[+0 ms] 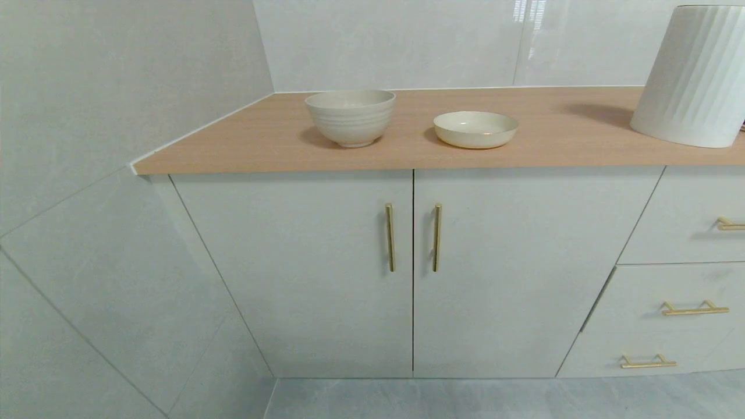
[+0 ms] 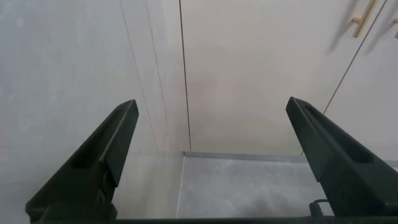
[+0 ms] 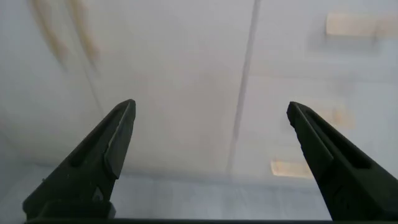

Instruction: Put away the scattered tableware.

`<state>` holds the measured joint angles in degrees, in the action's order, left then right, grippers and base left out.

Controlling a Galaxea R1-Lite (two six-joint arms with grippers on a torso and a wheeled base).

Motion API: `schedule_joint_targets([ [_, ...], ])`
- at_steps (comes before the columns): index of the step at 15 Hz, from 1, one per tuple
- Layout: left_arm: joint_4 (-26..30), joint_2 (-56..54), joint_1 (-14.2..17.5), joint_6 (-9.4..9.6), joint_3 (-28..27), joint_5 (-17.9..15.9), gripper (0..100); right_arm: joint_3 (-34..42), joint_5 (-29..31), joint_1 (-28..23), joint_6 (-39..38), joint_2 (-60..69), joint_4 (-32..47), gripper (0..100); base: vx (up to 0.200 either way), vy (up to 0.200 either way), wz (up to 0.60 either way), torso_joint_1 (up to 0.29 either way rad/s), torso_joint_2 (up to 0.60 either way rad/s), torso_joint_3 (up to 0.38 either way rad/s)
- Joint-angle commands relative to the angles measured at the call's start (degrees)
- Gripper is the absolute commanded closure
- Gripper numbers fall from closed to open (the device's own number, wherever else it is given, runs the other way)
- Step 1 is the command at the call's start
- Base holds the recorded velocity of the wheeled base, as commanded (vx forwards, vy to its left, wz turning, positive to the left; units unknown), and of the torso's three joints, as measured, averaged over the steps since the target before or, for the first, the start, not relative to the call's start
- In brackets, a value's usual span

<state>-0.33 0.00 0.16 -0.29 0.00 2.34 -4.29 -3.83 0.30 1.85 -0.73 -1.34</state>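
A deep cream ribbed bowl (image 1: pixel 351 116) stands on the wooden countertop (image 1: pixel 262 139), left of centre. Just right of it sits a shallow cream dish (image 1: pixel 475 128). Under them, the white cabinet has two shut doors with gold handles (image 1: pixel 390 237) side by side. My left gripper (image 2: pixel 211 112) is open, low down, facing the cabinet front near the floor. My right gripper (image 3: pixel 211 112) is open too, facing the white cabinet fronts with nothing between its fingers.
A tall white ribbed container (image 1: pixel 695 75) stands on the counter at the far right. Shut drawers with gold handles (image 1: pixel 694 309) lie right of the doors. A tiled wall (image 1: pixel 87 174) closes the left side. Grey floor (image 1: pixel 465 398) runs below.
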Motion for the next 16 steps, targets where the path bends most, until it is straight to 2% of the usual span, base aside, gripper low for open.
schedule_joint_targets([
  [1,-0.02,0.00,0.02,0.03,0.00,0.03,0,-11.09,-6.37,1.45,-0.97,-9.73,1.78,0,0.000,0.000,0.00,0.000,0.00,0.000],
  [3,-0.02,0.00,0.02,-0.06,0.00,0.03,0,-16.63,-14.19,1.63,-0.01,-25.20,2.84,0,0.000,0.000,0.00,0.000,0.00,0.000],
  [5,-0.02,0.00,0.02,0.03,0.00,0.03,0,-22.52,-19.11,2.95,0.70,-37.59,2.57,0,0.000,0.000,0.00,0.000,0.00,0.000],
  [7,-0.02,0.09,0.02,0.03,0.00,0.03,0,-29.72,-19.90,10.59,0.70,-49.19,2.48,0,0.000,0.000,0.00,0.000,0.00,0.000],
  [10,-0.02,0.09,0.02,0.03,0.00,0.03,0,-36.14,-19.90,18.77,0.08,-63.87,0.11,0,0.000,0.000,0.00,0.000,0.00,0.000],
  [11,-0.02,0.00,0.02,-0.06,0.00,0.03,0,-36.31,-19.90,19.82,-0.01,-67.65,-3.23,0,0.000,0.000,0.00,0.000,0.00,0.000],
  [12,-0.02,0.00,0.02,-0.06,0.00,0.03,0,-36.31,-19.90,19.82,-0.01,-67.65,-3.23,0,0.000,0.000,0.00,0.000,0.00,0.000],
  [13,-0.02,0.00,0.02,-0.06,0.00,0.03,0,-37.11,-20.08,21.14,-1.94,-77.40,-14.48,0,0.000,0.000,0.00,0.000,0.00,0.000],
  [16,-0.02,0.00,0.02,-0.06,0.00,0.03,0,-45.02,-19.99,26.85,-7.74,-85.93,-16.41,0,0.000,0.000,0.00,0.000,0.00,0.000],
])
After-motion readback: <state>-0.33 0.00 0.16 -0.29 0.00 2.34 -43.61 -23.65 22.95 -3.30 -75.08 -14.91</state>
